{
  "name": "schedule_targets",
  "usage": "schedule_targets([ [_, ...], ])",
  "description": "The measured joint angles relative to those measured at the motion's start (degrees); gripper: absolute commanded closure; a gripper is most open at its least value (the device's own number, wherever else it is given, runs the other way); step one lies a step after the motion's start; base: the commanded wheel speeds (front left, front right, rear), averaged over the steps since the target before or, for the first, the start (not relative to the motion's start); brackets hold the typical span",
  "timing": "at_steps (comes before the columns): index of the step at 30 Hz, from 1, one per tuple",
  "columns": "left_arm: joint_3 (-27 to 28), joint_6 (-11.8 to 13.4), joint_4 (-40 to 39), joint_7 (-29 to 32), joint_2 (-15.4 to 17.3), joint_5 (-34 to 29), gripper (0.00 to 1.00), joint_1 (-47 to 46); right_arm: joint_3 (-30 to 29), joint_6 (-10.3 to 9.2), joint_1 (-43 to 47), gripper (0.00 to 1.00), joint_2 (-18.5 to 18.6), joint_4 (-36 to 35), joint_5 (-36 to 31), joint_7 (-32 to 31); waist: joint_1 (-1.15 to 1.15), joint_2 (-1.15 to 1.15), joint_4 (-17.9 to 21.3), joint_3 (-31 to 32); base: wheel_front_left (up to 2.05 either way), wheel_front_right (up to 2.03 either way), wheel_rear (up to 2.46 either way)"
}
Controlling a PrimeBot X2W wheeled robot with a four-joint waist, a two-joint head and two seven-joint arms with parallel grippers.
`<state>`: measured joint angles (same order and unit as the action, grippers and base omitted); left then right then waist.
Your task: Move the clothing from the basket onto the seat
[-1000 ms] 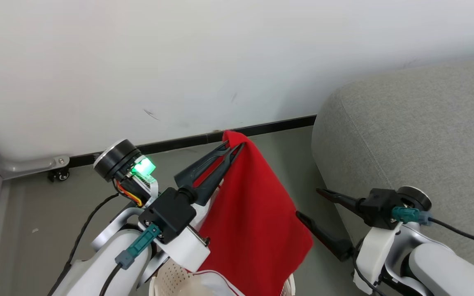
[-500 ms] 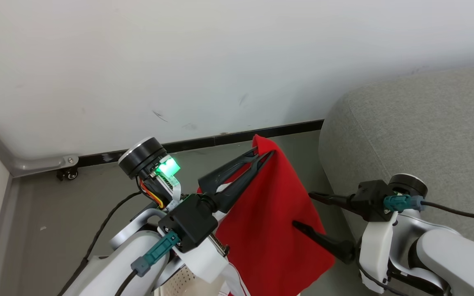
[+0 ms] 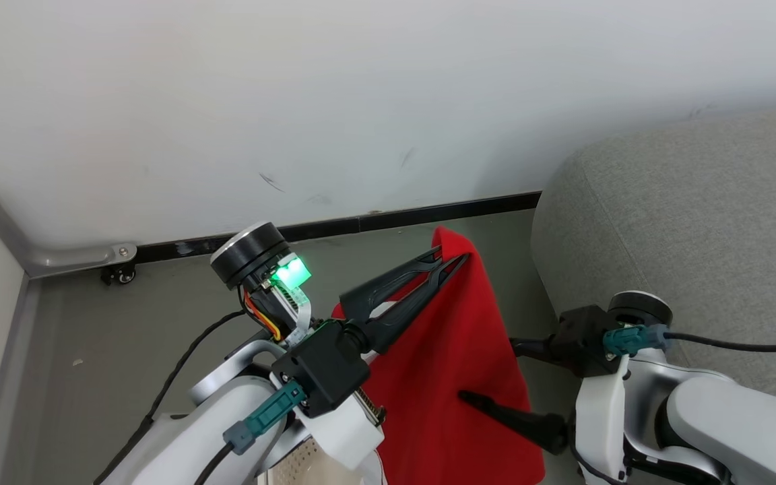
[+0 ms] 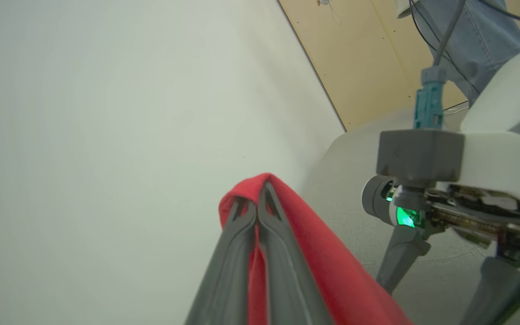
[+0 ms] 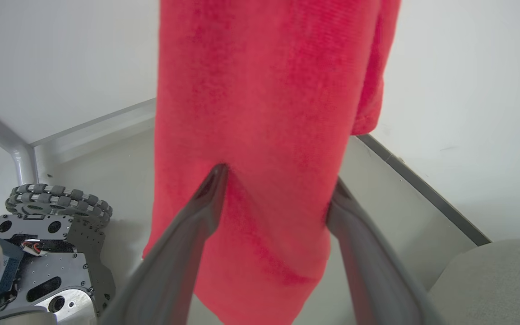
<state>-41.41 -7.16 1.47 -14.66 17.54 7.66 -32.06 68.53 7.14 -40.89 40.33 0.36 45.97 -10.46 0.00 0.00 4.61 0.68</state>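
Against a scuffed white wall (image 3: 294,101) and grey floor (image 3: 125,323), the left gripper (image 3: 452,259) clamps its 2 dark fingers on the top fold of the soft red fabric garment (image 3: 455,364), holding it above the cream perforated plastic basket (image 3: 304,466), probably for carrying. The garment hangs with its long axis vertical, free end downward. The right gripper (image 5: 277,178) stands wide apart, tips touching the garment. The large grey woven seat (image 3: 684,215) lies rightward.

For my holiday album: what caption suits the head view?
Left gripper holds a red garment up beside the grey seat.
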Motion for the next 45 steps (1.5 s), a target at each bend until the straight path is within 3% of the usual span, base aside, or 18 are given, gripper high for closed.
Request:
schedule_targets([
  [2, -0.3, 0.0, 0.0, 0.0, 0.0, 0.8, 1.0, 0.0, 1.2, 0.0, -0.7, 0.0, -0.1, 0.0, 0.0, 0.4, 0.0, 0.0, -0.1, -0.1, 0.0, 0.0, 0.0],
  [4, -0.5, 0.0, 0.0, 0.0, 0.0, 1.3, 1.0, -0.2, 2.5, 0.0, -1.6, 0.29, -0.2, 0.0, 0.0, 1.0, 0.0, 0.0, -0.1, -0.3, 0.0, 0.0, 0.0],
  [5, -0.5, 0.0, 0.0, 0.0, 0.0, 1.4, 1.0, -0.3, 3.0, 0.0, -1.9, 0.29, -0.3, 0.1, 0.0, 1.4, 0.0, 0.0, -0.2, -0.3, 0.0, 0.0, 0.0],
  [7, -0.6, 0.0, 0.0, 0.0, 0.0, 1.7, 1.0, -0.8, 4.1, 0.0, -2.9, 0.48, -0.5, 0.3, 0.0, 2.3, 0.0, 0.0, -0.2, -0.5, 0.0, 0.0, 0.0],
  [11, -0.6, 0.0, 0.0, 0.0, 0.0, 2.2, 1.0, -1.3, 4.4, 0.0, -3.9, 0.57, -1.6, 1.4, 0.0, 4.8, 0.0, 0.0, -0.2, -0.7, 0.0, 0.0, 0.0],
  [16, -0.4, 0.0, 0.9, 0.0, 0.1, 2.9, 1.0, -1.3, 4.5, 0.0, -5.0, 1.0, -2.7, 3.1, -0.6, 8.3, 0.0, 0.0, -0.1, -1.0, 0.0, 0.0, 0.0],
  [33, 2.8, 0.0, 10.8, 0.0, 1.7, 7.0, 1.0, 0.6, 5.1, 0.0, -4.4, 1.0, -1.5, 4.8, 1.5, 18.2, 0.0, 0.0, 2.3, -1.3, 0.0, 0.0, 0.0],
  [40, 3.4, 0.0, 13.3, 0.0, 1.0, 11.2, 1.0, 3.0, 1.5, 0.0, -3.6, 1.0, 0.6, 7.7, 3.7, 22.4, 0.0, 0.0, 3.8, -1.3, 0.0, 0.0, 0.0],
  [41, 3.3, 0.0, 13.4, 0.0, 0.7, 12.0, 0.69, 3.2, 1.2, 0.0, -3.6, 1.0, 0.7, 7.9, 3.8, 22.6, 0.0, 0.0, 4.0, -1.3, 0.0, 0.0, 0.0],
  [42, 3.1, 0.0, 13.4, 0.0, 0.4, 12.7, 0.54, 3.4, 0.9, 0.0, -3.6, 1.0, 0.8, 8.2, 4.0, 22.6, 0.0, 0.0, 4.2, -1.3, 0.0, 0.0, 0.0],
  [44, 2.6, 0.0, 13.5, 0.0, 0.1, 13.7, 0.05, 3.8, 0.5, 0.0, -3.6, 1.0, 0.8, 8.8, 4.1, 22.7, 0.0, 0.0, 4.6, -1.3, 0.0, 0.0, 0.0],
  [45, 2.4, 0.0, 13.6, 0.0, 0.0, 14.2, 0.0, 3.8, 0.2, 0.0, -3.6, 1.0, 0.9, 9.0, 4.1, 22.8, 0.0, 0.0, 4.7, -1.3, 0.0, 0.0, 0.0],
])
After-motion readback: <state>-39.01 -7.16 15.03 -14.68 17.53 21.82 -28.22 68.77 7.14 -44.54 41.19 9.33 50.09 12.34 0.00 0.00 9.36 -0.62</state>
